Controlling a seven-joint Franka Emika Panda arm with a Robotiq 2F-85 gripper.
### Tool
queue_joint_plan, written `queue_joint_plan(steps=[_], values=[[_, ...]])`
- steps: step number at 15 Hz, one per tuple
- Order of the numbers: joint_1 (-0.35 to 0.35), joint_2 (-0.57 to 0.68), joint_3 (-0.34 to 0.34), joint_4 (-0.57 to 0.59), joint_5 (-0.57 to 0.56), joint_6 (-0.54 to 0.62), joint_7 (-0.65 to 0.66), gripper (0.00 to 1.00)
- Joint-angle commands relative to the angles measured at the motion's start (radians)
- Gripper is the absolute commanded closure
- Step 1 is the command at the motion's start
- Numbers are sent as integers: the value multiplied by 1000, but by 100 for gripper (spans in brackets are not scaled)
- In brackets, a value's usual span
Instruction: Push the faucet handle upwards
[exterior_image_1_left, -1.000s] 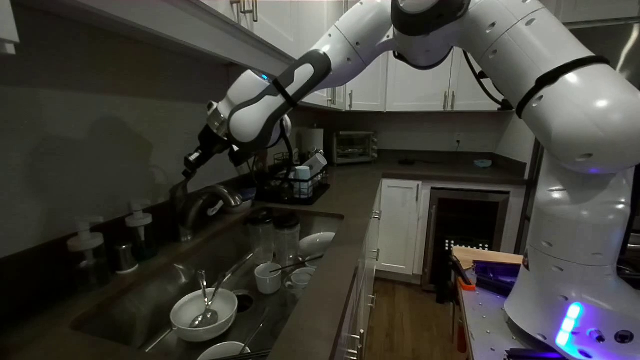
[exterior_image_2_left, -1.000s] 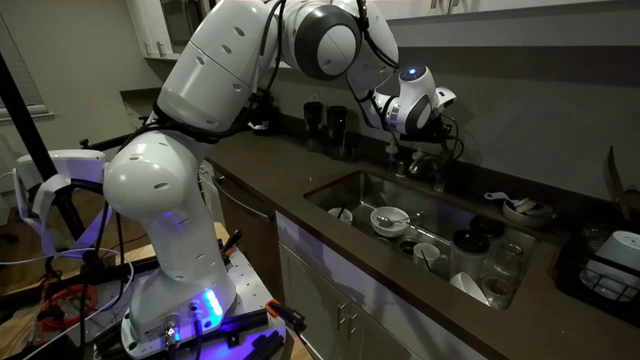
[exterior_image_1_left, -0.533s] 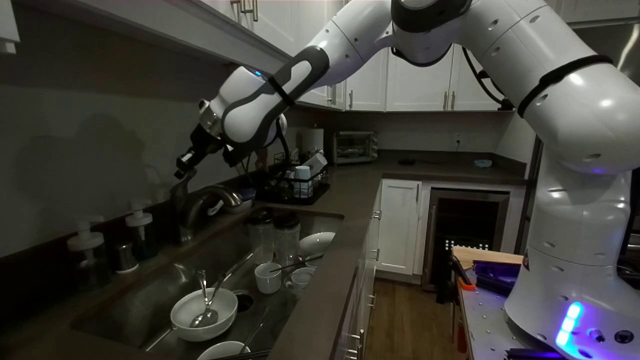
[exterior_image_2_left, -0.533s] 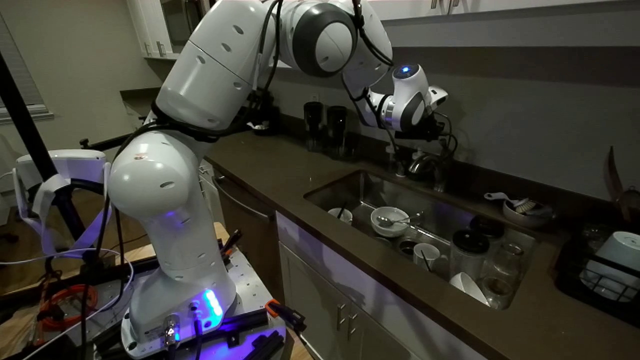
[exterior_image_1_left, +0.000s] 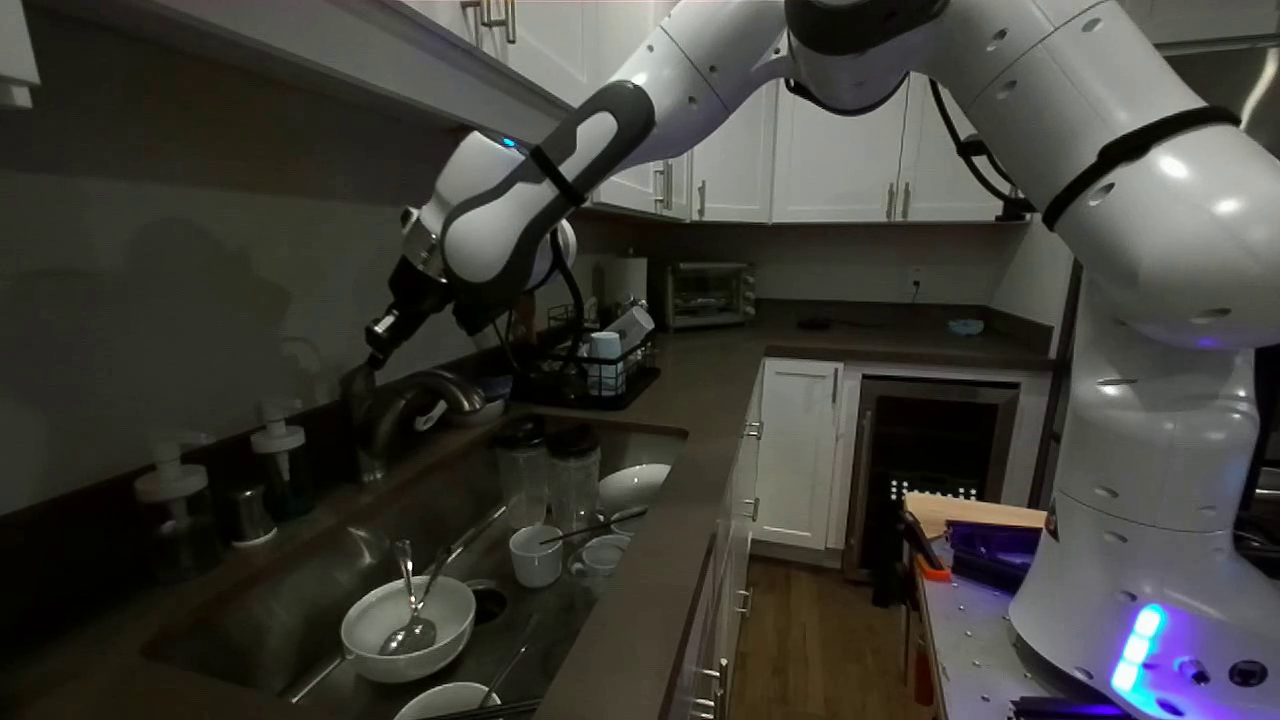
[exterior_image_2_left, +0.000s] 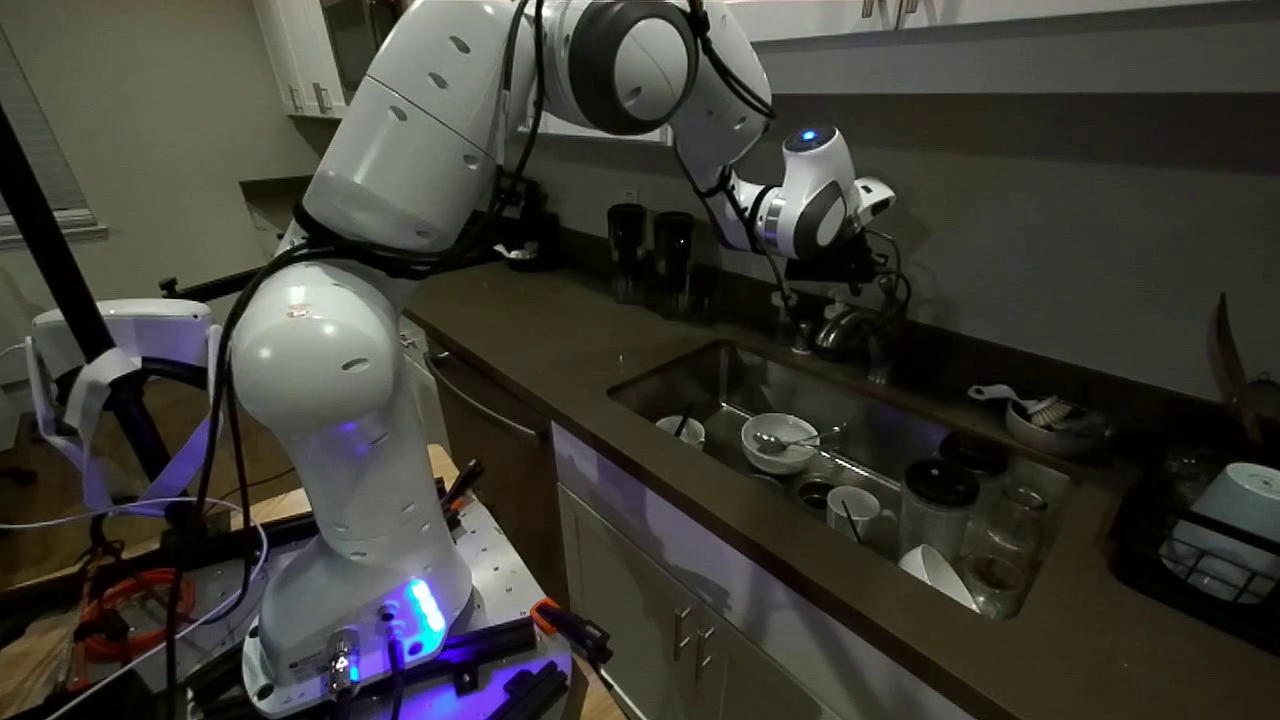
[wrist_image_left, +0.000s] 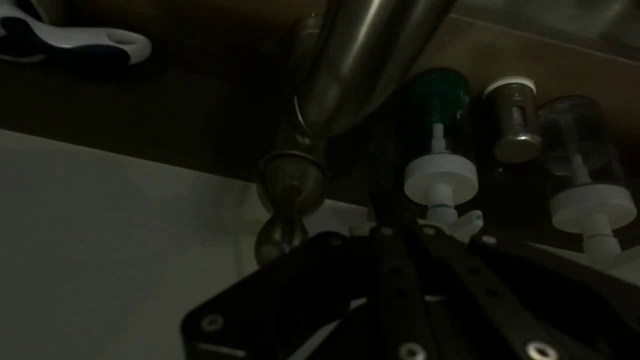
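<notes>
The faucet handle (wrist_image_left: 281, 232), a short bulb-ended metal lever, sticks out from the faucet body (wrist_image_left: 291, 176) in the wrist view, whose picture stands upside down. The thick metal spout (wrist_image_left: 370, 60) lies beside it; the spout also shows in both exterior views (exterior_image_1_left: 440, 386) (exterior_image_2_left: 845, 330). My gripper's (wrist_image_left: 384, 202) dark fingers run close together and look shut, with nothing seen between them. They are to the right of the handle in the wrist view. In an exterior view the fingertips (exterior_image_1_left: 374, 360) are at the top of the faucet, where the handle is hard to make out.
White-capped pump bottles (exterior_image_1_left: 172, 487) (exterior_image_1_left: 278, 437) and a small metal can (exterior_image_1_left: 250, 515) stand beside the faucet against the wall. The sink below holds a white bowl (exterior_image_2_left: 778, 445), cups and dark-lidded jars (exterior_image_2_left: 940, 485). A bowl with a brush (exterior_image_2_left: 1055, 425) and a dish rack (exterior_image_1_left: 605, 375) are nearby.
In an exterior view my gripper has moved left toward the soap bottles, then slightly back right and down at the faucet's top. The faucet shows no clear movement.
</notes>
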Motion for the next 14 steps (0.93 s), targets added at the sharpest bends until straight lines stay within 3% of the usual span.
queue_joint_plan(steps=[1,6,14], values=[[58,-52,-69,-44,43,-52,-11,100],[135,-54,-180,-34,21,-64,21,100],[151,-34,-206,-8,27,-26,12,100]])
